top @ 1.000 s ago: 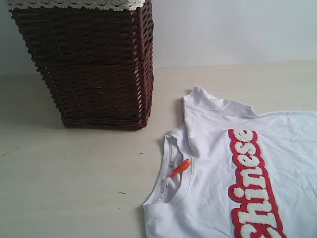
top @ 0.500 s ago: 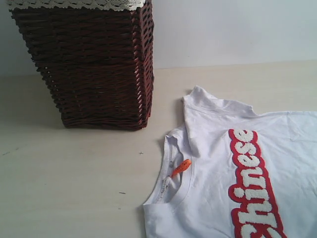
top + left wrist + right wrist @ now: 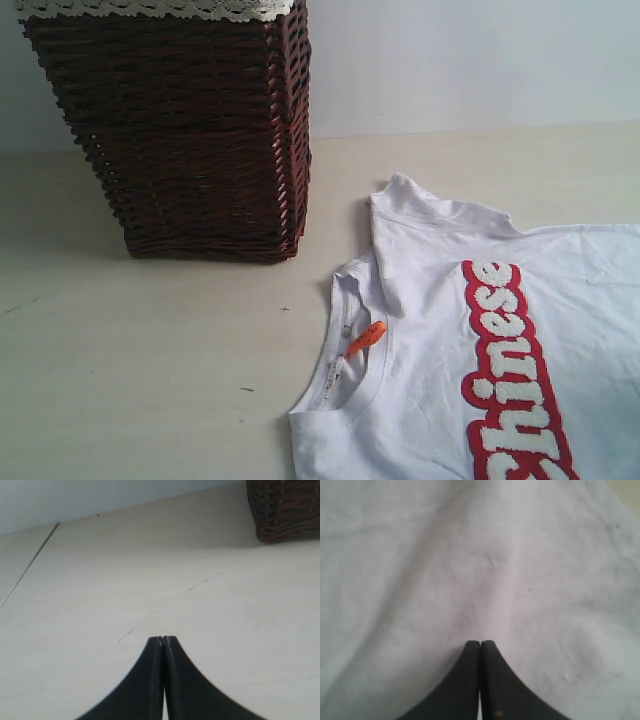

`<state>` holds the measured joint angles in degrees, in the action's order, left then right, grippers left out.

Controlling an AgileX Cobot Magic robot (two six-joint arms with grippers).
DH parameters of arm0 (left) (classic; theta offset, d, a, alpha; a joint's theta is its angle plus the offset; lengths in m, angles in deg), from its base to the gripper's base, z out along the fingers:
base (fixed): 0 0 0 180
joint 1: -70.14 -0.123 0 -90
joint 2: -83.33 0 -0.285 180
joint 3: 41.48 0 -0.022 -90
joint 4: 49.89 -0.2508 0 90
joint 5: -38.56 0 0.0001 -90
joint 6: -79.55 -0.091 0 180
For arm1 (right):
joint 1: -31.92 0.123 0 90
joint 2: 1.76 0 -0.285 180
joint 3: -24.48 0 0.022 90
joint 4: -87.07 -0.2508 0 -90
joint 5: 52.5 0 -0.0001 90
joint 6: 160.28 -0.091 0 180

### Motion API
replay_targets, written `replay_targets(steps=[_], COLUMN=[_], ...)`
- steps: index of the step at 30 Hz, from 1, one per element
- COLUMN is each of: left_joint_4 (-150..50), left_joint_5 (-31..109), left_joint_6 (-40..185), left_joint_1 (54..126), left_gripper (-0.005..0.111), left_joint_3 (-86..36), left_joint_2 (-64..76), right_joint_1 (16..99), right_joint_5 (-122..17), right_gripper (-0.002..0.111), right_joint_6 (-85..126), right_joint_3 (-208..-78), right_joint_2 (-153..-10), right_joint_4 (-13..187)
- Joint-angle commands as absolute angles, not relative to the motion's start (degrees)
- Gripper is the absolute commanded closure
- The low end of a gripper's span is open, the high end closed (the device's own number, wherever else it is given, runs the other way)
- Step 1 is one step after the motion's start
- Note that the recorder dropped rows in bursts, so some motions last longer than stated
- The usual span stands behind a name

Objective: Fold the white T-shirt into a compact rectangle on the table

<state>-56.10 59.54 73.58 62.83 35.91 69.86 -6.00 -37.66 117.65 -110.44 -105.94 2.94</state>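
Note:
The white T-shirt (image 3: pixel 430 330) lies spread on the table (image 3: pixel 150 350) at the right of the exterior view, chest up, with red-outlined "Chinese" lettering (image 3: pixel 512 370) and an orange neck tag (image 3: pixel 366 337) at its collar. One sleeve is folded over near the collar. Neither arm shows in the exterior view. My left gripper (image 3: pixel 163 639) is shut with nothing in it, above bare table (image 3: pixel 150 570). My right gripper (image 3: pixel 480 643) is shut and empty, its tips just over wrinkled white T-shirt cloth (image 3: pixel 470 555) that fills that view.
A tall brown wicker basket (image 3: pixel 180 130) with white lace edging (image 3: pixel 150 8) stands at the back left of the table; its corner (image 3: pixel 285 507) shows in the left wrist view. A pale wall runs behind the table.

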Motion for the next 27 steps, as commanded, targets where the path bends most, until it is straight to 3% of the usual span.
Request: replay_targets(steps=[1,8,19,23,27], left_joint_4=[-55.6,-55.6,-55.6,-55.6,-55.6], left_joint_5=[59.4,59.4,59.4,59.4,59.4], left_joint_6=[73.9,73.9,73.9,73.9,73.9], left_joint_1=[62.7,62.7,62.7,62.7,62.7], left_gripper=[0.107,0.107,0.107,0.107,0.107], left_joint_3=[35.7,35.7,35.7,35.7,35.7], left_joint_2=[69.8,69.8,69.8,69.8,69.8], right_joint_1=[-6.0,-6.0,-6.0,-6.9,-11.6], right_joint_5=[-37.5,-48.1,-35.4,-43.1,-40.7], right_gripper=[0.108,0.108,0.108,0.108,0.108], right_joint_6=[115.5,116.7,118.5,113.5,101.8], right_joint_3=[-110.9,-110.7,-114.7,-113.7,-111.5], right_joint_2=[-108.7,-111.3,-99.8,-95.3,-97.7], right_joint_4=[9.9,11.2,12.3,29.9,49.9])
